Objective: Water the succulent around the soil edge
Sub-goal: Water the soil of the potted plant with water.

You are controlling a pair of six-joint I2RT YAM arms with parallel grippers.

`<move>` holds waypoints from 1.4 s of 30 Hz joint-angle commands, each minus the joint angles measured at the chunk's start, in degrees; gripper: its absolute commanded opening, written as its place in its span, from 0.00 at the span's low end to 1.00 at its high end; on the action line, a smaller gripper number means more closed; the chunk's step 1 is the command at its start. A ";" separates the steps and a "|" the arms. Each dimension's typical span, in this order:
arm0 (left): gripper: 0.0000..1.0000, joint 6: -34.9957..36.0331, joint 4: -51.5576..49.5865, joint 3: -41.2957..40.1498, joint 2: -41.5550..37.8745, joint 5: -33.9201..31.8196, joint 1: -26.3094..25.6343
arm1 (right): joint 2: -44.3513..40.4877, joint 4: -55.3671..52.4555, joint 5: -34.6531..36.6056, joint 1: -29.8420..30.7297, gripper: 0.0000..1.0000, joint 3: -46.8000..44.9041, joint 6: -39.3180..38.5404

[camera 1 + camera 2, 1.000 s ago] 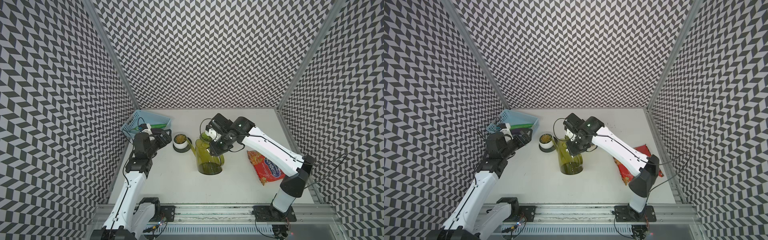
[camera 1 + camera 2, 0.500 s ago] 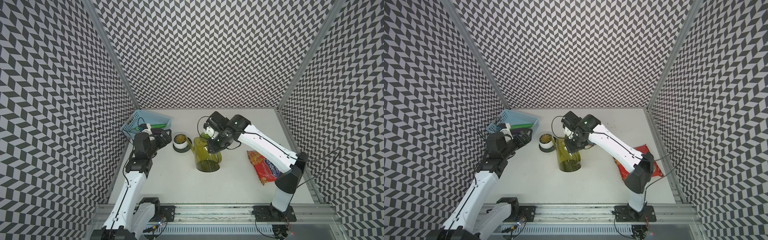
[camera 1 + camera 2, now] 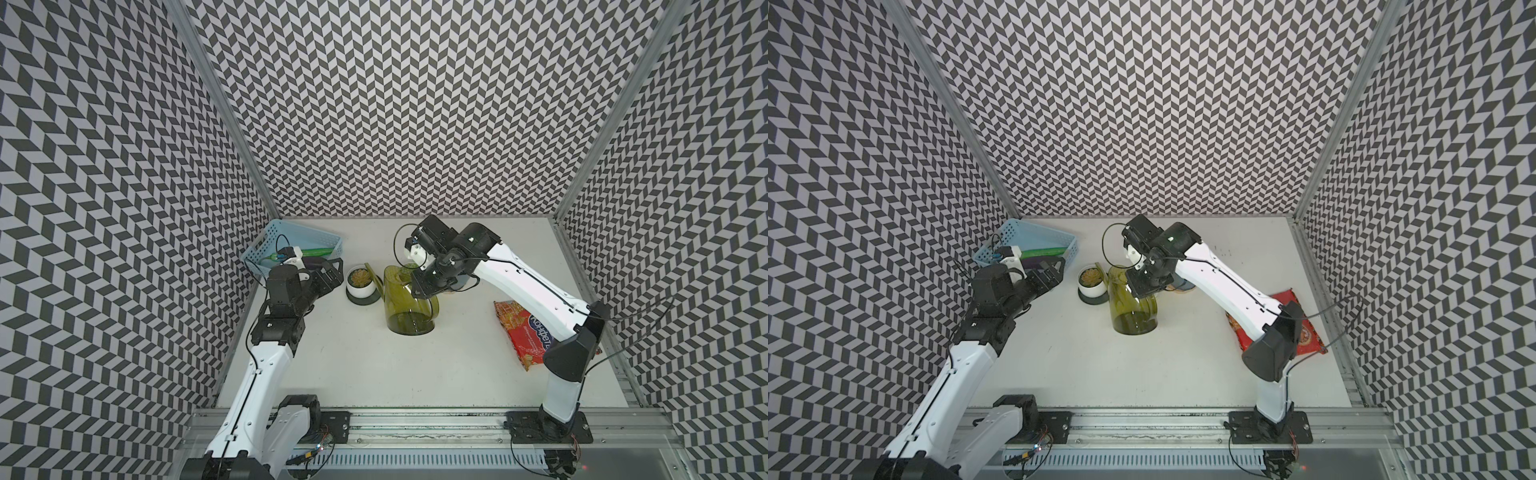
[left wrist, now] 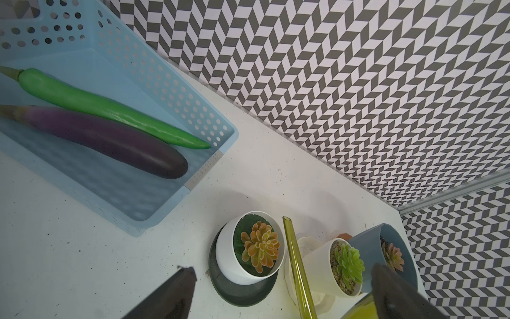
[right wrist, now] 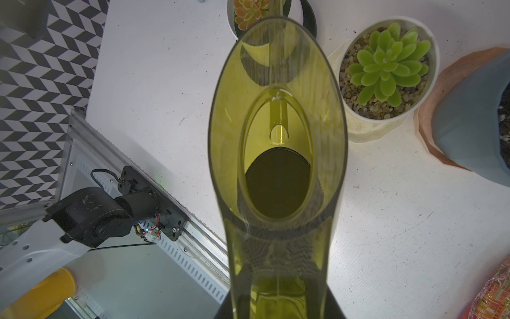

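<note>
Succulent: an orange-tipped rosette in a white pot on a dark saucer. It sits left of centre on the table, just right of the blue basket (I take this succulent as the target, since the spout aims at it).
Tool: an olive, see-through watering can just right of the pot; I cannot tell whether its base rests on the table.
State of right gripper: clamped on the can's handle, on the can's right side.
State of left gripper: jaws spread wide, holding nothing, just left of the pot.
Direction to target: from the right gripper the succulent lies to the left and slightly far, with the can's body between them.
Long axis: the spout runs leftward and a little far, ending at the pot's right rim (over the soil or just outside it, the views do not settle).
Nearer arm: the left one, though the right one carries the can.
Coming move, as I judge it: tip the can leftward, then lead the spout tip around the rim, clear of the leaves.
Risk: a green succulent and a blue-grey pot stand close by the can on its far-right side (easy to clip).
</note>
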 commanded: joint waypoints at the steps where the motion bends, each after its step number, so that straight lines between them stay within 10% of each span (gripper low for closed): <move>1: 1.00 0.65 1.57 1.21 0.24 0.54 0.12 | 0.46 2.26 -1.51 -0.25 0.00 2.38 -0.98; 42: 1.00 -0.09 1.58 0.67 -0.24 0.74 0.12 | 1.36 2.23 -5.49 4.31 0.00 3.29 -2.06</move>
